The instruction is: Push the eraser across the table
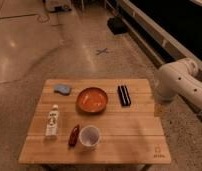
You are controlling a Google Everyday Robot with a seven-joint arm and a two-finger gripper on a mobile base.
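Observation:
The eraser [124, 95], a small black oblong block with a pale lengthwise groove, lies on the far right part of the light wooden slat table [129, 130], just right of the orange bowl [92, 99]. A white rounded arm segment [180, 82] shows at the right edge, beside the table and apart from the eraser. The gripper itself is faintly in view.
A blue-grey soft pad [62, 89] lies at the far left. A small white bottle [52, 122] lies at the left. A dark red object [74, 135] and a white cup [89, 137] sit near the front. A dark logo [158, 152] marks the front right corner.

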